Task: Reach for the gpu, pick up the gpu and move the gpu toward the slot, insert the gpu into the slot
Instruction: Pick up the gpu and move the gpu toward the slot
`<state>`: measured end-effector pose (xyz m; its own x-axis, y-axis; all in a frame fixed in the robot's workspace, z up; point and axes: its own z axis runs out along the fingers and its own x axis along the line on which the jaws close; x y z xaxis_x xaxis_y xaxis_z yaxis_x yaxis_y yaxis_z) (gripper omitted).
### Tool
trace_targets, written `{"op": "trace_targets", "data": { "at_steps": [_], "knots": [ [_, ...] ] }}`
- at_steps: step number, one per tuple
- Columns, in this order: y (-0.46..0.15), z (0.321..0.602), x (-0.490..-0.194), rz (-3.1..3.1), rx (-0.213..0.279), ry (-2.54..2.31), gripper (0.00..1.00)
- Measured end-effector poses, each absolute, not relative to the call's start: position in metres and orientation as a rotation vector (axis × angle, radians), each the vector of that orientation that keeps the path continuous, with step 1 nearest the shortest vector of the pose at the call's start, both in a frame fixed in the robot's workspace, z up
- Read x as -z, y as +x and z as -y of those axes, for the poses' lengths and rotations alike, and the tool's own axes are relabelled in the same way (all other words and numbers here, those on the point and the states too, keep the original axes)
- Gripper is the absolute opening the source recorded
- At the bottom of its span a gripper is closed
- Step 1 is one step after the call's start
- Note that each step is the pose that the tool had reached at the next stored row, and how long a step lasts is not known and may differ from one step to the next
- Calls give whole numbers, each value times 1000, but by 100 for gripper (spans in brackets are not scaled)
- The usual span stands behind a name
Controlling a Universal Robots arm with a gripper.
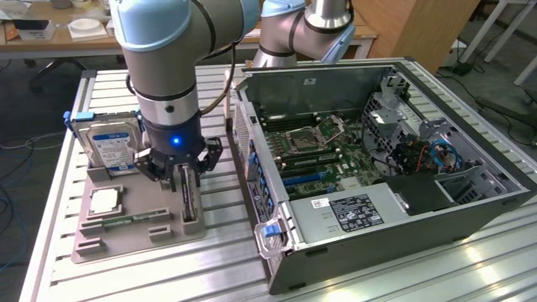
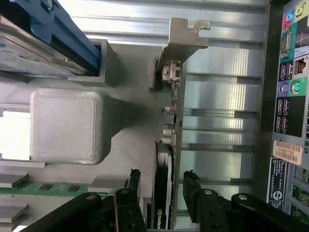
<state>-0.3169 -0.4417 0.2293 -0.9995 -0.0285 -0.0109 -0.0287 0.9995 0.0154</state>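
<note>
The gpu [image 1: 187, 202] stands on edge in the grey holder tray [image 1: 94, 246], at the exterior view's left of the open computer case. In the wrist view I see the gpu [image 2: 164, 193] edge-on, its silver bracket [image 2: 186, 36] at the far end and its black cooler between my fingers. My gripper [image 1: 182, 178] [image 2: 161, 180] hangs right over it, open, one fingertip [image 2: 133, 180] on each side of the card with small gaps. The slot [image 1: 304, 178] is a blue strip on the green motherboard [image 1: 336, 151] inside the case.
A silver-blue hard drive [image 1: 109, 141] stands in the tray beside my gripper, with a CPU chip [image 1: 105, 201] and a memory stick [image 1: 126, 221] in front of it. The case's rear panel [image 2: 289, 96] is close to the gpu. A second arm's base [image 1: 306, 31] stands behind the case.
</note>
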Motion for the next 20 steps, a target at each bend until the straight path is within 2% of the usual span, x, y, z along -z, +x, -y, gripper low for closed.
{"op": "trace_targets", "data": {
  "at_steps": [13, 15, 16, 20],
  "knots": [
    [-317, 442, -225, -3131, -24, -45, 49],
    [-317, 442, -225, -3131, -24, -45, 47],
    [-317, 442, -225, -3131, -24, -45, 40],
    [-317, 442, -225, -3131, -24, -45, 40]
  ]
}}
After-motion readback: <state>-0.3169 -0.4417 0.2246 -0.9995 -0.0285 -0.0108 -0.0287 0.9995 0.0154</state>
